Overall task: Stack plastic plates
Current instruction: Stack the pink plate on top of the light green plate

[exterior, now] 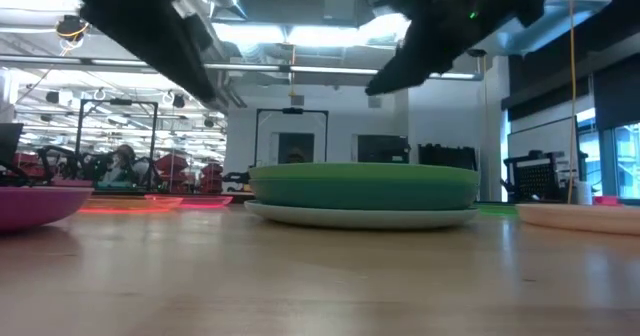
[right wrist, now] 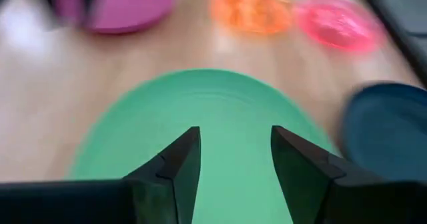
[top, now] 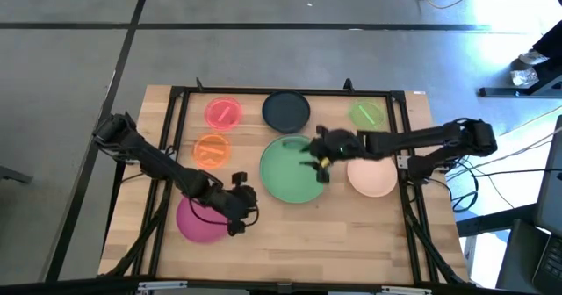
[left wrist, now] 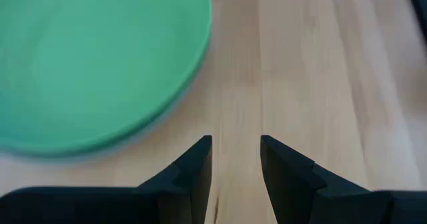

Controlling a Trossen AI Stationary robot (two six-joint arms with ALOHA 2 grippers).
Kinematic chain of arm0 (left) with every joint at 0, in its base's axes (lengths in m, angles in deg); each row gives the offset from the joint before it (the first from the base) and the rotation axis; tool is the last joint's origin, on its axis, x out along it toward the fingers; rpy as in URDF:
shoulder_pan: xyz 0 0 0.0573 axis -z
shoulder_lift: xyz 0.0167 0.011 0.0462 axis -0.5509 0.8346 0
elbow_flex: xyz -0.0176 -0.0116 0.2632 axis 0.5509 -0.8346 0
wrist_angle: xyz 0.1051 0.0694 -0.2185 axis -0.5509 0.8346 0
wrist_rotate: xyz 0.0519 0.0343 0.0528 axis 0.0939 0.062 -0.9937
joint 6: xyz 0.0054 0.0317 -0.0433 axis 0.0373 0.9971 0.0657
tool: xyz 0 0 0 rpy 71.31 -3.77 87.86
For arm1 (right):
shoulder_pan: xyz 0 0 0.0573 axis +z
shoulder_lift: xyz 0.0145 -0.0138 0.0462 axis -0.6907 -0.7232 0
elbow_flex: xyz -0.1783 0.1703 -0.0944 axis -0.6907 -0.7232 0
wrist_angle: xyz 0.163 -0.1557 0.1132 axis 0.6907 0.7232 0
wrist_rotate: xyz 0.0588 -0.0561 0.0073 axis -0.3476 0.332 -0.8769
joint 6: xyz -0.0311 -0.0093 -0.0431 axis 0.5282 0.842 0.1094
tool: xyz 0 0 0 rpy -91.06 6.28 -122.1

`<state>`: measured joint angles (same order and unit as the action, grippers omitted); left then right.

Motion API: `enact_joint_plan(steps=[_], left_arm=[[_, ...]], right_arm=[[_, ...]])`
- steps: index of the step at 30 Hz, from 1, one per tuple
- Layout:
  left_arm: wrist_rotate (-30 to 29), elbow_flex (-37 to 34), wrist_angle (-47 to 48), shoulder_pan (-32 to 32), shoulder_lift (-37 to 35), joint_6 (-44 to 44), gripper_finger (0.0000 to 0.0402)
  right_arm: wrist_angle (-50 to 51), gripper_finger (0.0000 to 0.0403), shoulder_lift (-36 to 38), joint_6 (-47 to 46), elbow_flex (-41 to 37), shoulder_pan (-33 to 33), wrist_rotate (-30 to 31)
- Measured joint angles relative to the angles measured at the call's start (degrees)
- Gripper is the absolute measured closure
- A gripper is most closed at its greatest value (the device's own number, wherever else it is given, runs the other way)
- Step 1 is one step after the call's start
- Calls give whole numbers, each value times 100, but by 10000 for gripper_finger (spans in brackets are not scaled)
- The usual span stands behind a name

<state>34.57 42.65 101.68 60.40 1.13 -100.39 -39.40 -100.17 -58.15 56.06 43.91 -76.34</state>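
The three large plates are already stacked at the centre of the table (top: pixel 386 233): the low view shows the green plate (exterior: pixel 365 179) on a teal one (exterior: pixel 365 198), with the pale grey plate (exterior: pixel 362 215) beneath. From above only the green top plate shows, so the stack's layers are known from the low view alone.

The medium plates lie loose around it: black (top: pixel 285 110) at twelve o'clock, peach (top: pixel 371 176) at three o'clock, magenta (top: pixel 201 219) near eight o'clock. The small ones are also untouched: red (top: pixel 223 112) and orange (top: pixel 211 149) between nine and eleven o'clock, green (top: pixel 367 114) near two o'clock. Judged so, a third is done and six plates remain.

The right gripper (top: pixel 320 165) hovers over the stack's three-o'clock rim; its wrist view shows the fingers (right wrist: pixel 179 163) apart and empty. The left gripper (top: pixel 239 212) sits by the magenta plate, between it and the stack, its fingers (left wrist: pixel 197 163) also parted with nothing between them.
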Motion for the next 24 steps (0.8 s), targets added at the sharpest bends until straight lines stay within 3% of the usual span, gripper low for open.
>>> enact_joint_plan(steps=[4, 10, 18, 24], left_arm=[[180, 511, 1481, 21, -6, -104, 282], [301, 775, 2578, -1, -7, -258, 282], [589, 231, 2723, -3, -7, -118, 282], [737, -253, 2701, -25, -4, 217, 282]], right_arm=[[-262, 231, -92, -55, -88, 708, -6], [-1114, 231, -440, -296, -429, 1675, 45], [-1739, 231, -1091, -510, -553, 2533, 178], [-1907, 231, -1331, -605, -553, 2733, 401]])
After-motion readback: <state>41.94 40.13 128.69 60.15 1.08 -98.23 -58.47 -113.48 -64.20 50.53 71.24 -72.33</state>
